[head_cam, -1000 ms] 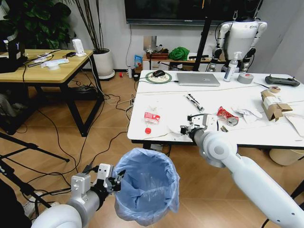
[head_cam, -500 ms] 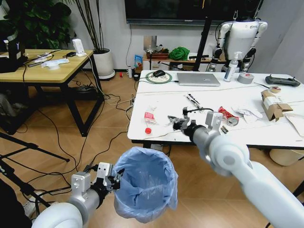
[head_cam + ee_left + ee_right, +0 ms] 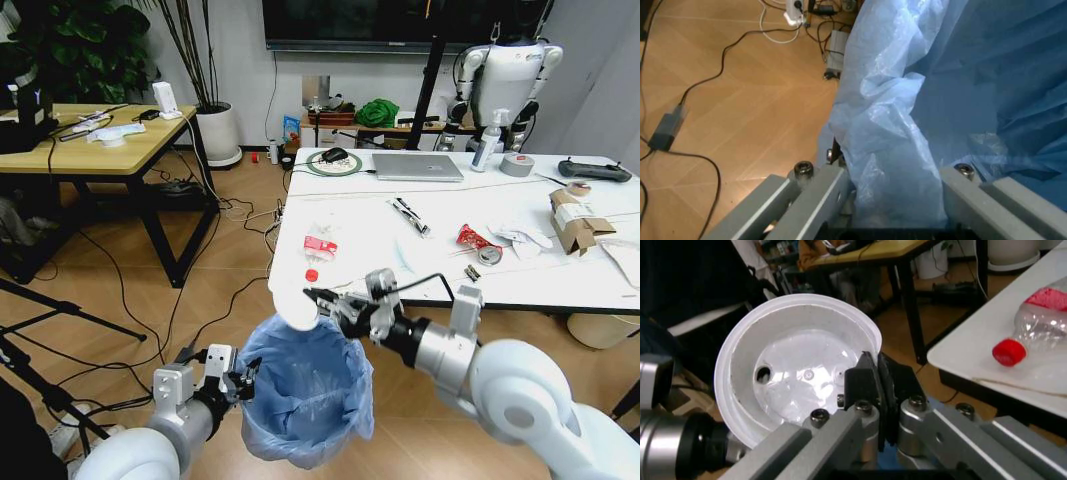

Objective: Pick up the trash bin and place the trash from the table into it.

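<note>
Wooden floor with loose cables lies under the white worktop (image 3: 520,275), and we take this worktop as our landmark. Just in front of its near edge, lower than the top, we hold the trash bin (image 3: 305,395) with its light-blue bag. Our left gripper (image 3: 243,380) is at the bin's rim on its left side. In the left wrist view its fingers (image 3: 830,192) are closed on a fold of the blue bag (image 3: 890,165) and the rim.

Our right gripper (image 3: 318,297) is in front of the worktop's near left corner, directly above the open bin. Its fingers (image 3: 877,390) are nearly closed and pinch the rim of a white plastic lid (image 3: 790,390), a round piece of trash with a small hole in it. In the head view the lid (image 3: 296,312) is above the far edge of the bin.

More trash is on the worktop: a crushed clear bottle with a red cap (image 3: 312,274) and red label near the left corner, a red wrapper (image 3: 472,238) around the middle, crumpled white paper (image 3: 522,236) beside it, and a torn cardboard box (image 3: 577,220) toward the right end. A laptop (image 3: 417,166) and a grey tape roll (image 3: 516,164) are along the far edge.
</note>
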Controlling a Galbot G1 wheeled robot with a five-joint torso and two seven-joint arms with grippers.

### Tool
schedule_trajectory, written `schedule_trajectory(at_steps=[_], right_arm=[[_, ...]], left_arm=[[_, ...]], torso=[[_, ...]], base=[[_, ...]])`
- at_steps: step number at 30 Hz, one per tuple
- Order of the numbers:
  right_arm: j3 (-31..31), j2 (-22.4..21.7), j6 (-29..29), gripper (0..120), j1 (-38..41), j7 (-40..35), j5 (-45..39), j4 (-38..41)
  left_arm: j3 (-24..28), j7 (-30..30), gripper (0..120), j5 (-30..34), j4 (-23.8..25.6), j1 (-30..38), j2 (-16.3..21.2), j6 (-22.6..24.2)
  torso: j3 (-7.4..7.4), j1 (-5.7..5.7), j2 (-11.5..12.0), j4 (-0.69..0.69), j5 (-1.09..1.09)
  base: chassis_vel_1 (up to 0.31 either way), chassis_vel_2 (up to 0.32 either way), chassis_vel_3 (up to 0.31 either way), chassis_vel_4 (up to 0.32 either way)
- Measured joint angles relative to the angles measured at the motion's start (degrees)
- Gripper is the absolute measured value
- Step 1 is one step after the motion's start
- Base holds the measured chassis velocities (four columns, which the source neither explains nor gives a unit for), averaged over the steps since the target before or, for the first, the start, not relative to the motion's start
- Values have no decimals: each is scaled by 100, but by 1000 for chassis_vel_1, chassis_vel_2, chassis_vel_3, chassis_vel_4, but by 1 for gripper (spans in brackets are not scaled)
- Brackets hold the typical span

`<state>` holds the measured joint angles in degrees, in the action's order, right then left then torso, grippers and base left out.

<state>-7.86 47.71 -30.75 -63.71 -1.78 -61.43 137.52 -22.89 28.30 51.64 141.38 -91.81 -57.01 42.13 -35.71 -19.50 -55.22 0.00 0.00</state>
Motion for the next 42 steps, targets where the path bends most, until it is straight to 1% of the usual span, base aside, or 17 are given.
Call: schedule_trajectory(at_steps=[2, 3, 5, 6, 10, 13, 16, 18, 19, 21, 23, 25, 28, 32, 36, 39, 42], right_arm=[[-105, -26, -27, 4, -214, 153, 183, 26], [-273, -55, -41, 11, -538, 389, 366, 90], [-543, -103, -25, 18, -1027, 689, 499, 257], [-543, -103, -25, 18, -1027, 689, 499, 257], [-879, -128, 2, 36, -1536, 816, 729, 430], [-996, -123, 7, 45, -1626, 795, 786, 454], [-1154, -86, 5, 56, -1558, 221, 634, 471], [-1150, -49, -16, 65, -1148, -661, 216, 339], [-1150, -49, -16, 65, -1148, -661, 216, 339], [-1083, -2, -36, 75, -668, -1329, -64, 88], [-1005, 25, -42, 78, -372, -1689, -228, -60], [-709, 141, -70, 91, 342, -2489, -599, -424], [-381, 272, -91, 98, 905, -2961, -920, -717], [391, 648, -120, 100, 2038, -3331, -1187, -1439], [723, 897, -124, 100, 2443, -3406, -1227, -1868], [1095, 1418, -124, 100, 2854, -3767, -1449, -2458], [1289, 1757, -124, 100, 3028, -4162, -1625, -2673]], left_arm=[[23, 26, 2, 2, -3, 1, -7, 0], [62, 42, 2, 2, -8, 4, -16, 0], [133, 50, 2, -8, -13, 14, -30, 0], [133, 50, 2, -8, -13, 14, -30, 0], [249, 51, 2, -33, -21, 57, -35, 0], [265, 48, 2, -41, -21, 63, -29, 0], [273, 34, 2, -62, -16, 57, -14, 0], [284, 21, 2, -81, -2, 39, -3, 0], [284, 21, 2, -81, -2, 39, -3, 0], [297, 12, 2, -93, 13, 20, 12, 0], [299, 9, 2, -96, 25, 6, 22, 0], [295, -9, 2, -97, 48, -21, 60, 0], [262, -29, 2, -93, 77, -37, 110, 0], [189, -60, 2, -79, 101, -98, 193, 0], [154, -63, 2, -74, 147, -181, 221, 0], [72, -69, 2, -29, 184, -260, 270, 0], [18, -71, 2, -6, 185, -281, 294, 0]], torso=[[0, 0, 0, 0, 0], [0, 0, 0, -1, 1], [0, 0, 0, -1, 1], [0, 0, 0, -1, 1], [0, 0, 0, -1, 0], [0, 0, 0, -1, 0], [0, 0, 0, -1, 0], [0, 0, 0, -1, -1], [0, 0, 0, -1, -1], [-1, 0, 0, 0, 0], [-1, -1, 0, 0, 0], [-2, -1, 0, 0, 0], [-1, -1, 0, 0, 0], [-2, -1, 0, 0, -3], [-2, -1, 0, 2, -2], [-1, -1, 1, 0, -1], [-2, -2, 0, 1, -1]], base=[[0, 0, 0, 0], [0, 0, 0, 0], [0, 0, 0, 0], [0, 0, 0, 0], [0, 0, 0, 0], [0, 0, 0, 0], [0, 0, 0, 0], [0, 0, 0, 0], [0, 0, 0, 0], [0, 0, 0, 0], [0, 0, 0, 0], [0, 0, 0, 0], [0, 0, 0, 0], [0, 0, 0, 0], [0, 0, 0, 0], [0, 0, 0, 0], [0, 0, 0, 0]])
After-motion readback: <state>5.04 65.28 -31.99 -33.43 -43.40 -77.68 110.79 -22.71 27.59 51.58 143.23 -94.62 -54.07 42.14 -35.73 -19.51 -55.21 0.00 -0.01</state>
